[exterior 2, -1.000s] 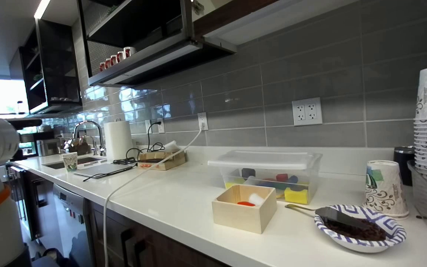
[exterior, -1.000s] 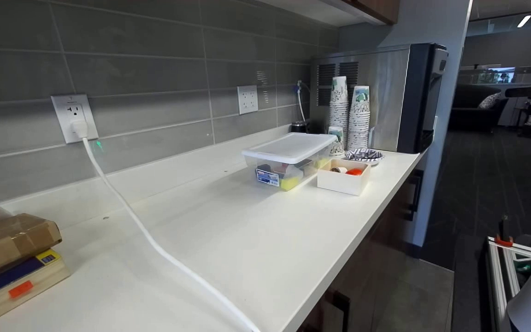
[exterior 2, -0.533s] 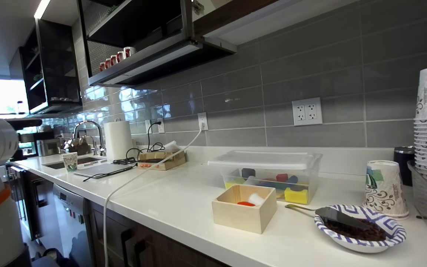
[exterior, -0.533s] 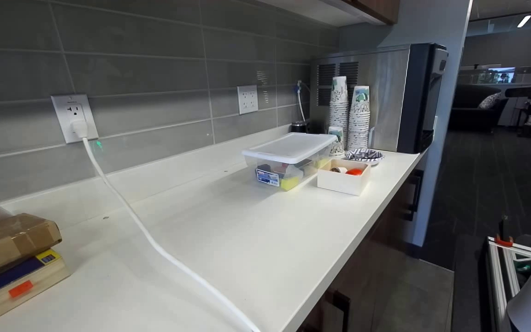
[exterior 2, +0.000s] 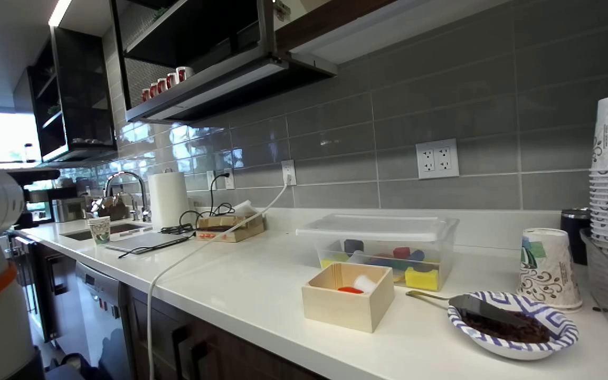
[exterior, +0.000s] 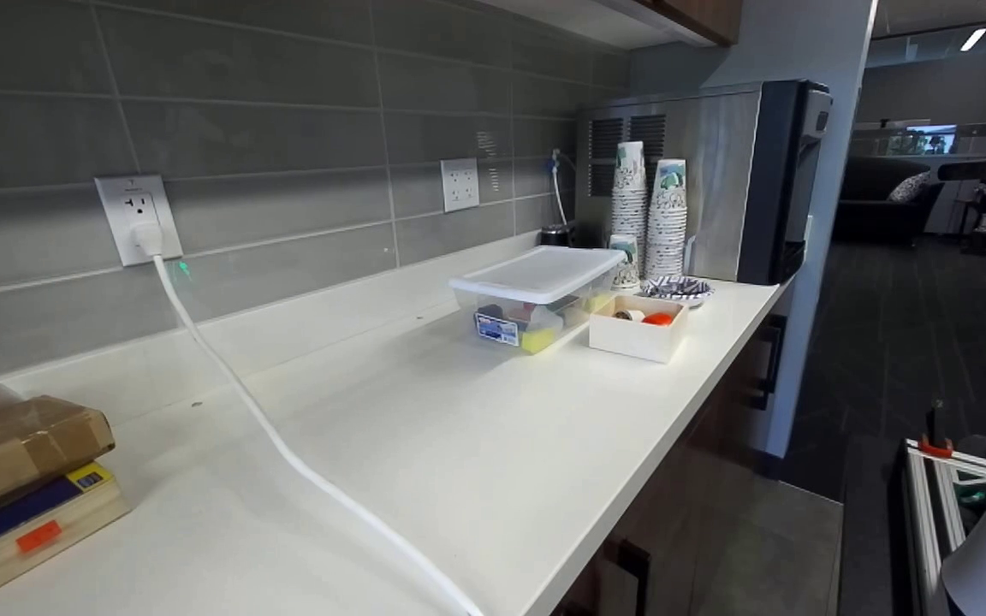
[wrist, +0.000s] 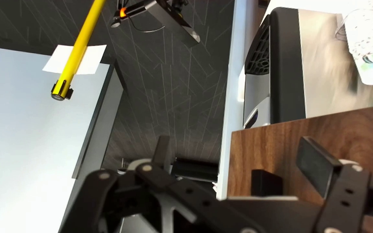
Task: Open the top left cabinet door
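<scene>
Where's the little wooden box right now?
In an exterior view, the wooden box sits on the white counter, in front of the clear plastic bin and, in that picture, left of the zigzag-striped bowl.

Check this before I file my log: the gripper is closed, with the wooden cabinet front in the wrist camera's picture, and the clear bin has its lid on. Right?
No: the gripper is open, not closed; the wrist view shows its fingers apart. The rest stands: the wooden cabinet front shows there too, and the clear bin has its lid on.
</scene>
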